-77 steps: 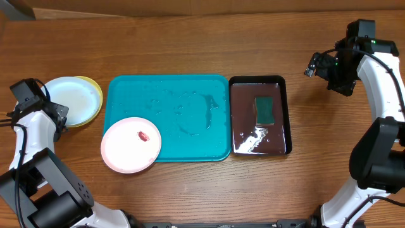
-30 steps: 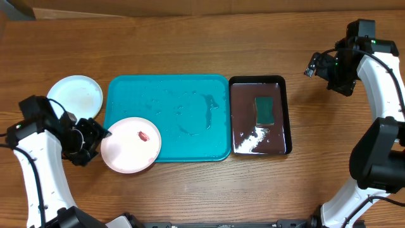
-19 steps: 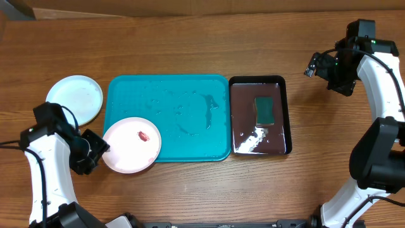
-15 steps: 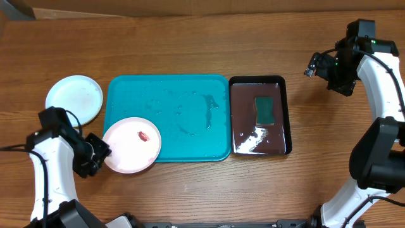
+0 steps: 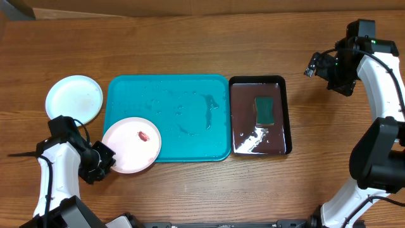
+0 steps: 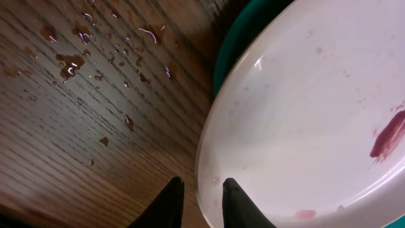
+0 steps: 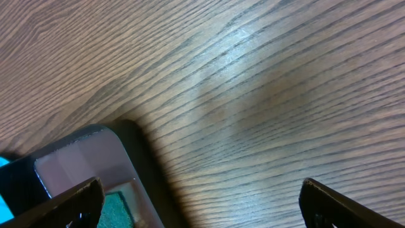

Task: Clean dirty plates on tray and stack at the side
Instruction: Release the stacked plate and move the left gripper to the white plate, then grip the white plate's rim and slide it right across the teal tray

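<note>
Left fingers [image 6: 172,202] stand a narrow gap apart at the bottom of the wrist view, one on either side of the plate [image 6: 304,114] rim. One is outside over the table [image 6: 76,139], the other over the plate's inner face. Whether they press on the rim cannot be told.

Overhead, the left gripper [image 5: 105,166] sits at lower left, at the plate's lower left edge. The plate lies on the lower left corner of the tray [image 5: 183,95], overhanging its rim, with a red smear [image 5: 144,135] near its middle. A second plate [image 5: 74,99], white, lies on the table at upper left, just beside the tray and apart from the gripper. Right of the tray, close against it, a black tray [image 5: 256,79] holds a sponge [image 5: 264,109] and a wet shine.

The right gripper [image 5: 312,65] hangs at upper right, well apart from all of this. Its wrist view shows its fingers [image 7: 69,202] spread wide, with only wood and the black tray's corner below. Only the left wrist view shows water drops [image 6: 69,63] on the wood beside the tray and faint pink specks on the plate.
</note>
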### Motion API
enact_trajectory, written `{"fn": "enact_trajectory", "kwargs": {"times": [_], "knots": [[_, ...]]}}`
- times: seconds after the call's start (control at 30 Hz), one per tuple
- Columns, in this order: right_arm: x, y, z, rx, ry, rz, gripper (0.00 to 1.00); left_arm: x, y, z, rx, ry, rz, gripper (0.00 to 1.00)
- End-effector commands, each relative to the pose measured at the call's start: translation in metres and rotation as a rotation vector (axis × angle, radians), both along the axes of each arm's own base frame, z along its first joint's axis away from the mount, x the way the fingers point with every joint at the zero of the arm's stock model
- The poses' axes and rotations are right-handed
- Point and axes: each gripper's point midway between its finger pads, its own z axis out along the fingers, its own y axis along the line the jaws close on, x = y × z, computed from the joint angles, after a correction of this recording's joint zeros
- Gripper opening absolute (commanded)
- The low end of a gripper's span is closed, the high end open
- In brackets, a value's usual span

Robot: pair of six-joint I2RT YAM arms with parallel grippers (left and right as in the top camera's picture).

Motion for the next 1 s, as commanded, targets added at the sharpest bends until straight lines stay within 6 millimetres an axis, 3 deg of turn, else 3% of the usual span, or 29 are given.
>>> {"fn": "enact_trajectory", "kwargs": {"times": [0.0, 0.1, 0.23, 0.4, 0.6, 0.83, 0.97], "knots": [[0.0, -0.003, 0.004, 0.001, -0.01, -0.01, 1.0, -0.005, -0.006, -0.008, -0.009, 0.008, -0.003, 0.23], [0.0, -0.003, 0.004, 0.001, -0.01, -0.01, 1.0, -0.006, -0.007, -0.014, -0.008, 0.005, -0.003, 0.2], [0.0, -0.003, 0.004, 0.001, -0.01, -0.01, 1.0, -0.005, -0.006, -0.014, -0.004, -0.002, -0.003, 0.05], [0.0, -0.003, 0.004, 0.001, -0.01, -0.01, 1.0, 0.004, -0.013, -0.009, -0.048, -0.046, -0.031, 0.04], [0.0, -0.003, 0.004, 0.001, -0.01, -0.01, 1.0, 0.047, -0.039, 0.019, -0.186, -0.265, -0.202, 0.04], [0.0, -0.003, 0.004, 0.001, -0.01, -0.01, 1.0, 0.102, -0.064, 0.05, -0.117, -0.416, -0.349, 0.04], [0.0, -0.003, 0.004, 0.001, -0.01, -0.01, 1.0, 0.123, -0.079, 0.049, -0.014, -0.433, -0.37, 0.04]]}}
